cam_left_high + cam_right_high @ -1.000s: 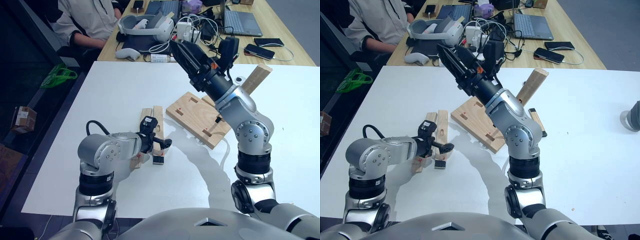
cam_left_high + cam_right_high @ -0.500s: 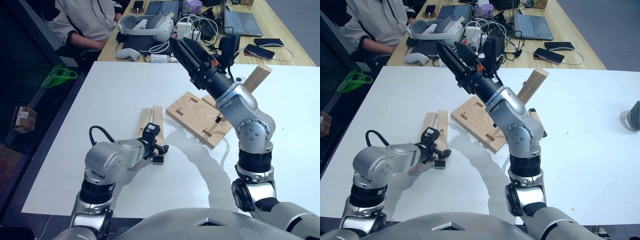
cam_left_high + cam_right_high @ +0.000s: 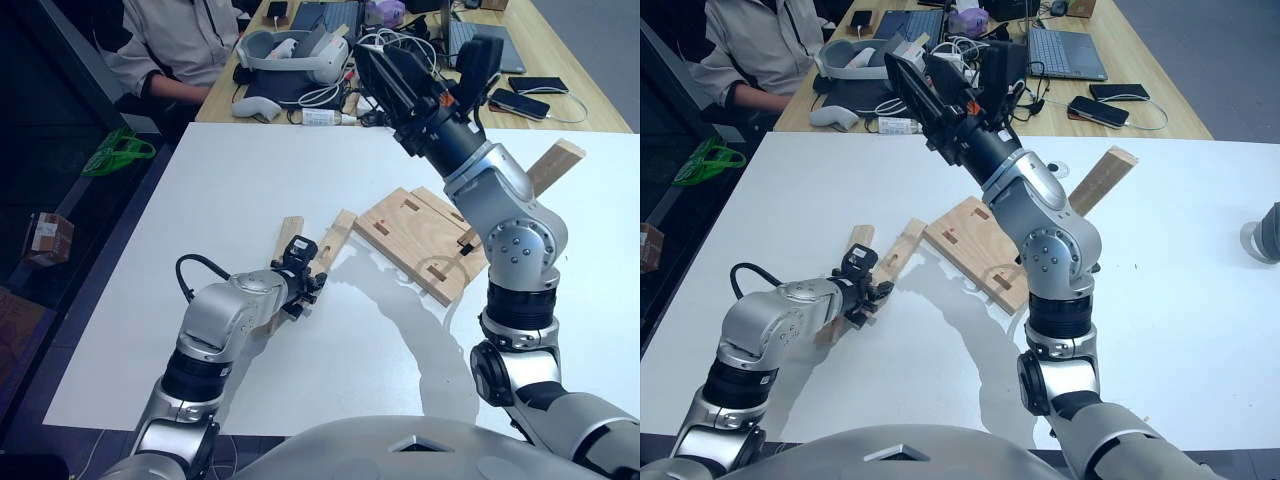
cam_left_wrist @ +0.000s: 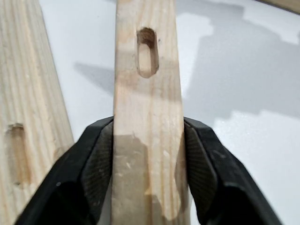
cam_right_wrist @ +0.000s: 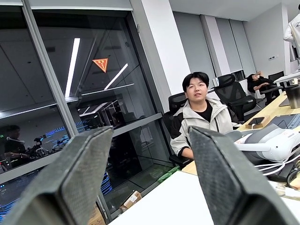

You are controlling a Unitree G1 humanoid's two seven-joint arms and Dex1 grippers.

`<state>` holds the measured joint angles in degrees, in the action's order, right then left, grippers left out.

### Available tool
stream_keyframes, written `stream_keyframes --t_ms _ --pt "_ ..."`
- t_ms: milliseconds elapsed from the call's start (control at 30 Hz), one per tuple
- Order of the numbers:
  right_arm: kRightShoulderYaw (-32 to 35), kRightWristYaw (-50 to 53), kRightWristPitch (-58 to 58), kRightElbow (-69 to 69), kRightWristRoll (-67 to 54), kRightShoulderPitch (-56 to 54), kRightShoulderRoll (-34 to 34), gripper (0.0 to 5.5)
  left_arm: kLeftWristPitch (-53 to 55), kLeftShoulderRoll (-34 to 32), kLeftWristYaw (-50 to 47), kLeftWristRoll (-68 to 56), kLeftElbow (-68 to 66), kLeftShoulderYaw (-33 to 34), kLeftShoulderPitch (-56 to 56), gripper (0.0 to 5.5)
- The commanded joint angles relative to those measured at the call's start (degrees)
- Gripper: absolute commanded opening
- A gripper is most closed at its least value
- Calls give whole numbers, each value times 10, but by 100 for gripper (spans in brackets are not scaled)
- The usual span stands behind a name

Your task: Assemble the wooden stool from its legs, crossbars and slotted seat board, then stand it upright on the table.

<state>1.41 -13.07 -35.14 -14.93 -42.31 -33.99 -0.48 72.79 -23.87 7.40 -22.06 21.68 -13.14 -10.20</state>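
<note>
White tabletop (image 3: 230, 170) carries the parts. Left gripper (image 3: 305, 285) clamps the pale wooden leg with an oval mortise (image 3: 338, 232) toward its far end, probably to steer it toward the slotted square seat board (image 3: 425, 240) just beside. Right gripper (image 3: 385, 70) hangs raised, fingers apart, empty.

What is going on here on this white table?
A humanoid robot is working on a wooden stool that is still in parts. Its left gripper is shut on one slotted leg, low on the table, and a second leg lies beside it. The right gripper is open and empty, raised over the far side. The seat board lies flat, a leg standing in one slot, its other visible slots empty.
</note>
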Motion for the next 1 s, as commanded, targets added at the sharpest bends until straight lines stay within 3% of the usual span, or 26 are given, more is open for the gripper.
stream_keyframes --t_ms 33,333,567,833,1000 --pt "3 2 2 0 8 -8 -3 303 -14 7 5 18 -25 3 -2 206" --pt "57 29 -20 11 -8 -22 -30 303 -136 43 -39 87 -74 90 -145 206" --pt "126 15 -71 21 -90 -46 -78 303 -310 71 -101 145 -97 155 -248 206" --pt "176 -55 -164 34 -247 -50 -156 303 -420 134 -38 148 -98 84 -265 206" --pt "161 -110 -168 74 -235 -45 -197 303 -444 169 13 136 -76 46 -272 206"
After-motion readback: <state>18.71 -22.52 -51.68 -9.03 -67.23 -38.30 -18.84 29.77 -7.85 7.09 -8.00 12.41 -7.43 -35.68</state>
